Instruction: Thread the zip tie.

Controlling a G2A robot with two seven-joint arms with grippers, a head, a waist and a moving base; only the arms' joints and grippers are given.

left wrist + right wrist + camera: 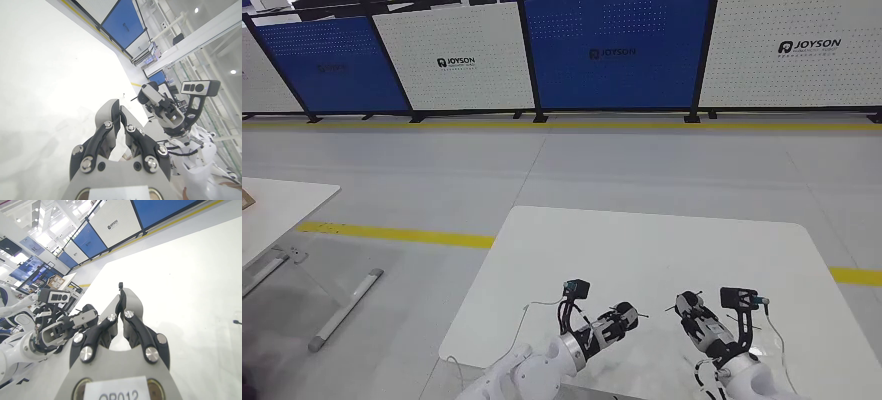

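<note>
My right gripper (121, 295) is shut on a black zip tie, whose small square head (120, 285) sticks out past the fingertips. In the left wrist view the same gripper (141, 94) hangs over the table's near corner, with a thin black end (133, 98) poking from it. My left gripper (120, 107) is shut too. A thin black strip (77, 309) juts from it (90, 311) in the right wrist view. In the top view the left gripper (630, 314) and the right gripper (685, 300) sit side by side, a short gap apart, low over the white table (642, 250). A thin black end pokes from each into the gap.
The white table stretches far ahead of both arms, bare. A small black piece (236, 322) lies on the table off to the right gripper's side. Blue and white partition panels (612, 50) stand beyond the floor behind the table.
</note>
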